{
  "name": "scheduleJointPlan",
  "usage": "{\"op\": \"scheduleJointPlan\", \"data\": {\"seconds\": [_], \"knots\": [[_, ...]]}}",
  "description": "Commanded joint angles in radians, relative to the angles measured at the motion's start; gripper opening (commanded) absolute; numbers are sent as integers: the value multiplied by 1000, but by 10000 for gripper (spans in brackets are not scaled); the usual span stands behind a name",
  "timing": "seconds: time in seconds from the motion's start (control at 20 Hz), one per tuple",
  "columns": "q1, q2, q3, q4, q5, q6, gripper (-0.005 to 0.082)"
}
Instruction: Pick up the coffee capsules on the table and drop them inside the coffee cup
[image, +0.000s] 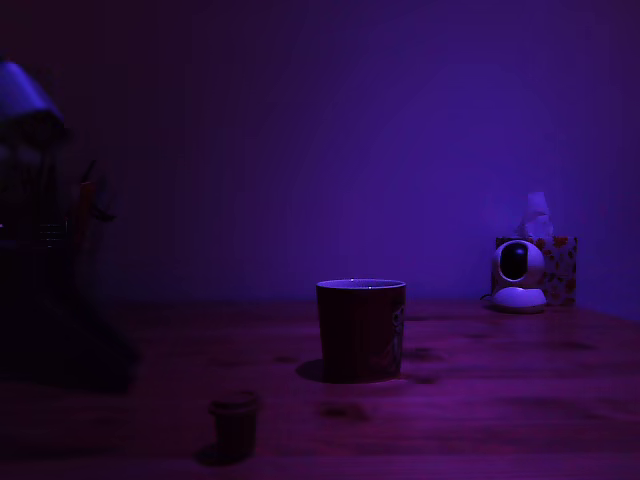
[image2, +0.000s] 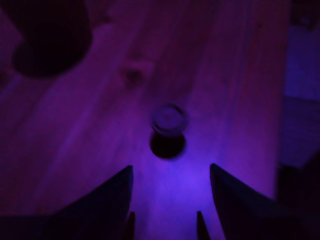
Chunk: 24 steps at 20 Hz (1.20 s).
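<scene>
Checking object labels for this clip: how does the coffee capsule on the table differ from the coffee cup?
The coffee capsule is far smaller and shorter than the coffee cup. The capsule has a wider rimmed top over a narrow body; the cup is broad with a pale rim and a light print on its side. In the exterior view the capsule stands nearer the camera and further left than the cup. Both stand upright on the table, apart from each other.

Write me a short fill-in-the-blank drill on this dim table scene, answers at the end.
1. The capsule stands on the table, not yet in the ____.
2. In the wrist view, the gripper has its jaws ____, with the capsule ahead of them.
3. In the exterior view, the white camera gadget sits to the mug's ____.

Answers: mug; open; right
</scene>
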Motion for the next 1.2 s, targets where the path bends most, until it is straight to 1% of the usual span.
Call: {"op": "scheduleJointPlan", "data": {"seconds": [0.0, 0.15, 0.2, 0.35, 0.45, 0.5, 0.65, 0.9, 1.0, 1.15], "knots": [[-2, 44, -23, 47, 26, 0, 443], [-2, 121, -23, 126, 71, -6, 443], [-2, 146, -23, 160, 86, -21, 443], [-2, 208, -23, 238, 92, -30, 443], [-2, 243, -23, 286, 106, -48, 443], [-5, 259, -23, 307, 108, -56, 443], [-25, 305, -23, 362, 108, -57, 443], [-59, 369, -9, 409, 108, -57, 443], [-70, 394, 5, 425, 107, -72, 443], [-83, 426, 38, 427, 107, -76, 443]]}}
